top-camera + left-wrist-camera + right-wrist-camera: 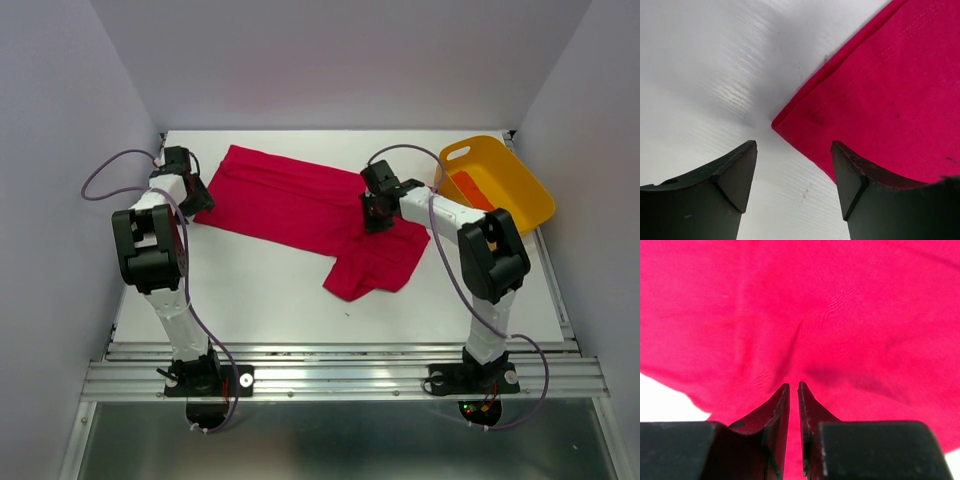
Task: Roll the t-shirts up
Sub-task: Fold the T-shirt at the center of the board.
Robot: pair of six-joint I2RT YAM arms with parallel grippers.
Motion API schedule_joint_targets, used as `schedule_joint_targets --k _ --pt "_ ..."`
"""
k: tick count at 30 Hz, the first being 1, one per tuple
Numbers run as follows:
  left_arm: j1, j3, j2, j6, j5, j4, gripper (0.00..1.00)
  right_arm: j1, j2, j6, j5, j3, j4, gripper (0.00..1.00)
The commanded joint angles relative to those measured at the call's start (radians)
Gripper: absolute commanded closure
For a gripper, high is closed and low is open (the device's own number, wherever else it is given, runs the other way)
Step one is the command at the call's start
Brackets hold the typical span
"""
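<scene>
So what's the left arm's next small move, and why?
Probably ease the left gripper forward and close on the shirt corner: its jaws stand open and the corner lies just ahead, ungripped, while the right gripper seems to be empty above the shirt's right part.

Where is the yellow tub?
In the top view, the yellow tub sits at the far right corner of the table, beside the right claw and the red t-shirt.

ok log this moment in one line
left gripper: open, at red t-shirt corner | right gripper: nearly shut, empty, over red t-shirt | orange t-shirt: in yellow tub
</scene>
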Motion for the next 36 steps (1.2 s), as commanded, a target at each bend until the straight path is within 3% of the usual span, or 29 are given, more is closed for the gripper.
schedule_joint_targets --k 1,7,11,12,13,15,22,27,36 --pt "-0.002 0.002 0.029 -0.017 0.030 0.036 0.30 0.006 -0.122 -0.010 0.013 0.011 -0.010 0.81" --pt "-0.008 0.004 0.069 -0.045 0.054 0.053 0.38 0.006 -0.239 0.010 0.004 -0.063 -0.022 0.77" --pt "-0.016 0.001 0.080 -0.049 0.054 0.056 0.55 0.006 -0.308 0.030 0.005 -0.132 -0.031 0.76" --pt "-0.017 0.001 0.077 -0.053 0.047 0.056 0.63 0.006 -0.320 0.034 0.004 -0.156 -0.037 0.77" --pt "-0.017 -0.001 0.071 -0.056 0.044 0.057 0.78 0.006 -0.345 0.036 0.004 -0.167 -0.040 0.77" --pt "-0.019 -0.002 0.046 -0.057 0.038 0.056 0.99 0.016 -0.368 0.046 -0.006 -0.201 -0.045 0.77" --pt "-0.020 -0.004 -0.026 -0.062 0.018 0.048 1.00 0.153 -0.408 0.109 0.007 -0.301 -0.045 0.77" --pt "-0.027 -0.002 -0.040 -0.056 0.019 0.042 1.00 0.248 -0.429 0.198 0.008 -0.392 -0.020 0.64" --pt "-0.037 -0.001 -0.043 -0.046 0.021 0.039 1.00 0.323 -0.405 0.246 0.097 -0.446 -0.027 0.68"
